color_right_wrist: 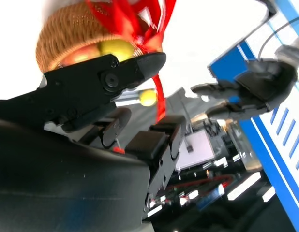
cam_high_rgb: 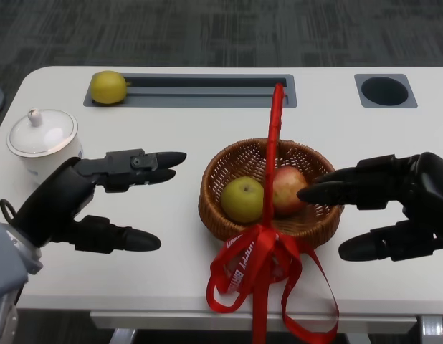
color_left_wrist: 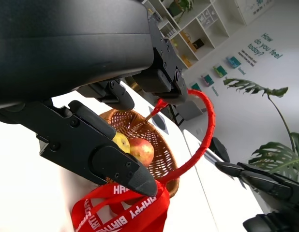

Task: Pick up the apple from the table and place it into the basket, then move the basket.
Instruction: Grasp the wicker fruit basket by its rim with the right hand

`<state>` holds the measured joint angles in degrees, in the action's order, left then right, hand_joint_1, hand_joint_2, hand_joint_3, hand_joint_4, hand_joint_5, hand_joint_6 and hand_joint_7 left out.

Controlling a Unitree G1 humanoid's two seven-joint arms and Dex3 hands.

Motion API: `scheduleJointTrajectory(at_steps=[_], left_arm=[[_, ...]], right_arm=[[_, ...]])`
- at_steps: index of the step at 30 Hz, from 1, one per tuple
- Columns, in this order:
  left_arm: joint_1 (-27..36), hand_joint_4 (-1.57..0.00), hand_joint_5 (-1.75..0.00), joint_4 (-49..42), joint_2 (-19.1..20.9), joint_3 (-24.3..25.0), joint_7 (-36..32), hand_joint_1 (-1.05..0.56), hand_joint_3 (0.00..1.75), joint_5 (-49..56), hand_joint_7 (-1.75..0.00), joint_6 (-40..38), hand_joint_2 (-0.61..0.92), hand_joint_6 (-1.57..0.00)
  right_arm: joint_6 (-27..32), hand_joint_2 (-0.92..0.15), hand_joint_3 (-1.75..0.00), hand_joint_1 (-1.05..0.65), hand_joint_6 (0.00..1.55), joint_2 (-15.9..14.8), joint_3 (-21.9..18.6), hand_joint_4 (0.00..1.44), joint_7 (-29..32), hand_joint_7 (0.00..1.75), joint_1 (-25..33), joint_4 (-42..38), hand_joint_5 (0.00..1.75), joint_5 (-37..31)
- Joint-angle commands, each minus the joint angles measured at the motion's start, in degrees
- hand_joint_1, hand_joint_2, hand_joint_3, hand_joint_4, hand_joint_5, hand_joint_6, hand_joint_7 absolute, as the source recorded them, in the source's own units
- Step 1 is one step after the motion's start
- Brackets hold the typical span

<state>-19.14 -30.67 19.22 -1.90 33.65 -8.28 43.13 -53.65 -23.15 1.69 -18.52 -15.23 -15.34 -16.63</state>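
A wicker basket [cam_high_rgb: 213, 215] with a tall red handle [cam_high_rgb: 274, 136] and a red ribbon [cam_high_rgb: 256, 269] stands at the table's middle front. In it lie a red apple [cam_high_rgb: 287, 188] and a yellow-green fruit [cam_high_rgb: 241, 198]. My right hand [cam_high_rgb: 393, 204] is at the basket's right side, fingers apart. Its upper fingers reach over the rim, close to the apple, and it holds nothing. My left hand [cam_high_rgb: 99, 197] hovers left of the basket, spread and empty. The left wrist view shows the basket [color_left_wrist: 164, 157], the apple [color_left_wrist: 142, 151] and the right hand [color_left_wrist: 261, 181] beyond.
A yellow fruit [cam_high_rgb: 108, 87] sits at the left end of a grey recessed slot [cam_high_rgb: 207, 92] along the back. A white lidded pot [cam_high_rgb: 42, 136] stands just behind my left hand. A round black hole [cam_high_rgb: 385, 90] lies at the back right.
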Motion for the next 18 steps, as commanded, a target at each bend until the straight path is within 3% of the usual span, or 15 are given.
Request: scheduleJointTrajectory(at_steps=[1,13,18], left_arm=[[0.9,-0.66,-0.01,-0.8,1.5,1.4,0.8,-0.56,0.01,-0.6,0.0,-0.6,0.74,-0.59],[1.5,-0.65,0.0,0.2,1.1,2.8,0.4,-0.55,0.0,-0.3,0.0,-0.9,0.73,-0.59],[1.8,-0.66,0.0,1.1,1.5,3.2,0.4,-0.54,0.0,-0.4,0.0,-1.7,0.74,-0.59]], right_arm=[[-0.6,-0.86,0.0,-0.53,0.67,-1.8,1.2,0.74,1.8,0.0,-2.9,-2.6,0.0,-3.9],[-1.4,-0.84,0.0,-0.54,0.7,-2.4,6.2,0.78,5.9,0.01,-7.5,-11.7,0.01,-8.7],[0.4,-0.84,0.0,-0.52,0.71,-1.7,13.4,0.79,9.0,0.01,-14.2,-23.5,0.01,-18.5]])
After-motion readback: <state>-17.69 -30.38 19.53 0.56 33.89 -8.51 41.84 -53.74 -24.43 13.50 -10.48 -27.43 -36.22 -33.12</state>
